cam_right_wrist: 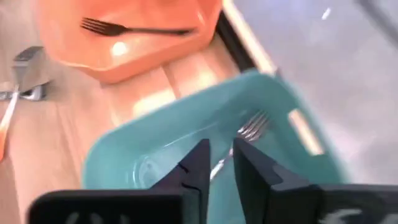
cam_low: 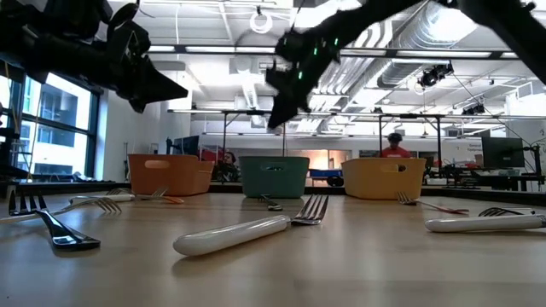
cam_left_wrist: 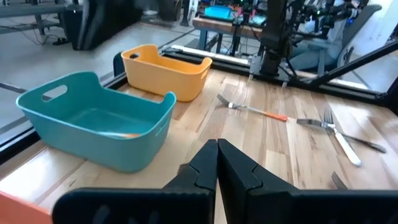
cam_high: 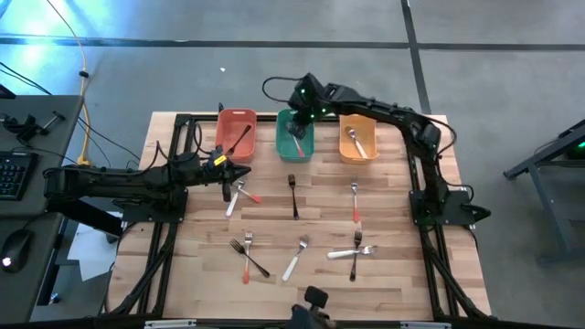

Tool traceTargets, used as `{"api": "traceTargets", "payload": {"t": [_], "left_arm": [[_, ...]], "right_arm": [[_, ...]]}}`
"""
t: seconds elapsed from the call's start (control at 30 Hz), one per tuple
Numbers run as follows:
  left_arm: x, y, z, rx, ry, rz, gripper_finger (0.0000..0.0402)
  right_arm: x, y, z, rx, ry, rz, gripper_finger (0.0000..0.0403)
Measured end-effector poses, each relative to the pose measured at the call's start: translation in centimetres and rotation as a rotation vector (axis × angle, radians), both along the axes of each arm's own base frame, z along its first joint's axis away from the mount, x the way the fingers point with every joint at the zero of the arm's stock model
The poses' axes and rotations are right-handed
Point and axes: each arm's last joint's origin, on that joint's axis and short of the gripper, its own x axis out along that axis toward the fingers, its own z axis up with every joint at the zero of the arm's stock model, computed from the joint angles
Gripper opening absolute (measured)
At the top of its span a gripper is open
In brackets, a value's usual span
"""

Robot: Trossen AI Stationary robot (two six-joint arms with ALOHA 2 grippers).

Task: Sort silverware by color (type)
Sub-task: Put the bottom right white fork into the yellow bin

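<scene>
Item: right gripper [cam_right_wrist: 217, 163], above the green bin [cam_high: 295, 135]; jaws parted a little, gripping nothing; a fork [cam_right_wrist: 239, 143] lies in the bin beneath.

Item: left gripper [cam_left_wrist: 217, 163], over the tabletop [cam_high: 393, 274] near the red bin [cam_high: 236, 131]; jaws closed, empty.

Item: silverware [cam_high: 294, 196], mostly loose on the tabletop, some binned.

Hazard: thin handles lie flat, and crossed pairs near the front edge may be lifted together or skid aside. A low pass by either arm could nudge a bin.
</scene>
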Motion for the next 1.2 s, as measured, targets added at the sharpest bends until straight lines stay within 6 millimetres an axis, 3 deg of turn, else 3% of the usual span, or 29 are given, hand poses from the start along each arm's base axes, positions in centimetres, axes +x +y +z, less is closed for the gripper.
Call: {"api": "traceTargets", "payload": {"t": [0.1, 0.2, 0.3, 0.5, 0.63, 0.83, 1.2], "left_arm": [[0.0, 0.0, -0.2, 0.002, 0.023, -0.002, 0.0], [0.0, -0.1, -0.2, -0.004, 0.023, -0.011, 0.0], [0.0, -0.3, -0.2, 0.005, 0.024, -0.026, 0.0], [0.1, -0.8, -0.2, 0.011, 0.026, -0.055, 0.0], [0.2, -1.0, -0.2, 0.011, 0.026, -0.07, 0.0], [0.2, -1.1, -0.2, 0.036, 0.032, -0.081, 0.0], [0.2, -1.1, -0.3, 0.02, 0.032, -0.077, 0.0]], "right_arm": [[-1.3, 1.5, 2.9, -0.081, -0.025, 0.039, 0.0006], [-3.0, 3.0, 3.4, -0.089, -0.056, 0.035, 0.0011], [-4.8, 4.6, 1.7, -0.1, -0.104, 0.022, 0.0002], [-8.5, 9.3, -3.7, -0.099, -0.364, 0.011, 0.0001], [-11.0, 13.1, -5.8, -0.036, -0.473, 0.03, 0.0001], [-13.1, 19.4, -5.9, -0.005, -0.359, 0.08, 0.0], [-14.4, 30.0, -6.0, 0.1, -0.061, 0.202, 0.0]]}}
